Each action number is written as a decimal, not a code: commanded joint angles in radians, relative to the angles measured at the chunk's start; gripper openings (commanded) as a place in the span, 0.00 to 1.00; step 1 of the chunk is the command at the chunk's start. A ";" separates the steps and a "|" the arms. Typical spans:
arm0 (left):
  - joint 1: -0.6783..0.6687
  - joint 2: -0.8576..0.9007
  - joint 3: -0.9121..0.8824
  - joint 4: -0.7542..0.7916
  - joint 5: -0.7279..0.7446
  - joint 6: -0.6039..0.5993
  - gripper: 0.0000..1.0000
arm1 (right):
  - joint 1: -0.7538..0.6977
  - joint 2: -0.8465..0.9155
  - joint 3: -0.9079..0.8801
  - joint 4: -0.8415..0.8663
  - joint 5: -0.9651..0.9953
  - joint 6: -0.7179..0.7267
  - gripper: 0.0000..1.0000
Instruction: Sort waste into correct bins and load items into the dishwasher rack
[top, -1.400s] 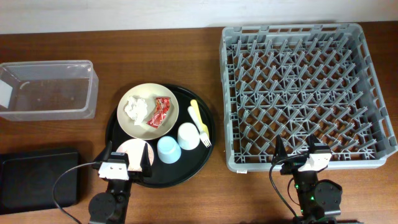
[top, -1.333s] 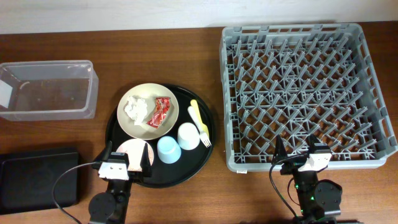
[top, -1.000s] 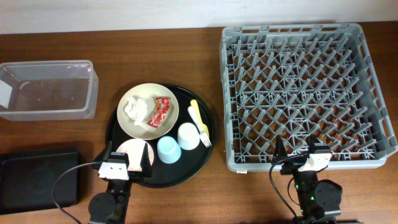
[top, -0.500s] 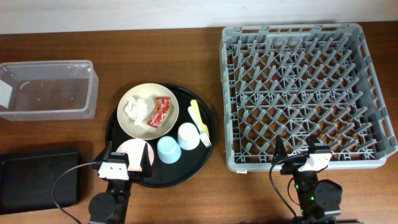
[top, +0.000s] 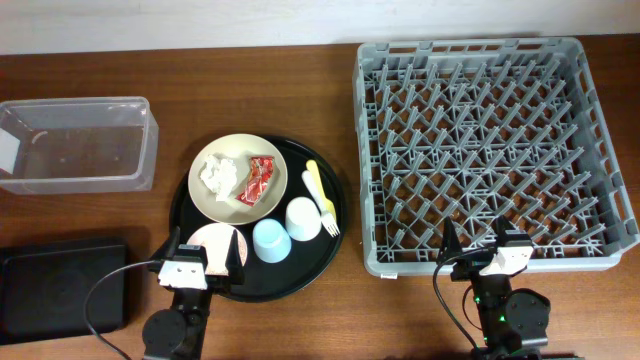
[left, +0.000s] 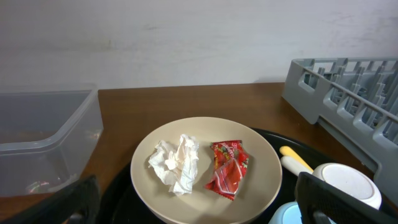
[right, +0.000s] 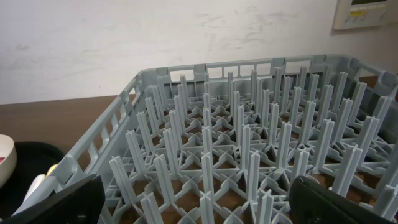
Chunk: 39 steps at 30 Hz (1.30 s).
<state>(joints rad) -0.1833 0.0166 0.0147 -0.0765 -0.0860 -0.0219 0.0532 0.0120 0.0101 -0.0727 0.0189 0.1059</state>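
On a round black tray (top: 335, 232), the cream plate (top: 228, 199) carries a crumpled white tissue (top: 218, 175) and a red wrapper (top: 260, 180). Beside it lie the yellow fork (top: 320, 195), white cup (top: 303, 219) and light blue cup (top: 270, 240). The pink bowl (top: 213, 238) is partly under my left gripper (top: 203, 247), which stands open and empty at the tray's near edge. In the left wrist view the tissue (left: 177, 163) and wrapper (left: 227, 168) lie ahead of the left gripper (left: 199, 211). My right gripper (top: 474, 238) is open at the grey rack's (top: 490, 150) near rim.
A clear tub (top: 75, 143) stands at the far left and a black bin (top: 60, 285) at the near left. The rack (right: 249, 155) fills the right wrist view, with the right gripper (right: 199, 205) low before it. Brown tabletop (top: 250, 90) surrounds everything.
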 joint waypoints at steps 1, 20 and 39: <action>-0.004 -0.010 -0.005 0.002 -0.008 0.016 0.99 | -0.003 0.001 -0.005 -0.007 0.016 0.007 0.98; -0.004 -0.010 0.084 -0.033 0.229 -0.042 0.99 | -0.003 0.001 -0.005 -0.007 0.016 0.007 0.98; -0.004 1.021 1.331 -0.786 0.109 0.069 0.99 | -0.003 0.001 -0.005 -0.006 0.016 0.007 0.98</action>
<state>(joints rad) -0.1860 0.8516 1.1511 -0.7143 0.1150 -0.0051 0.0532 0.0166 0.0101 -0.0727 0.0189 0.1059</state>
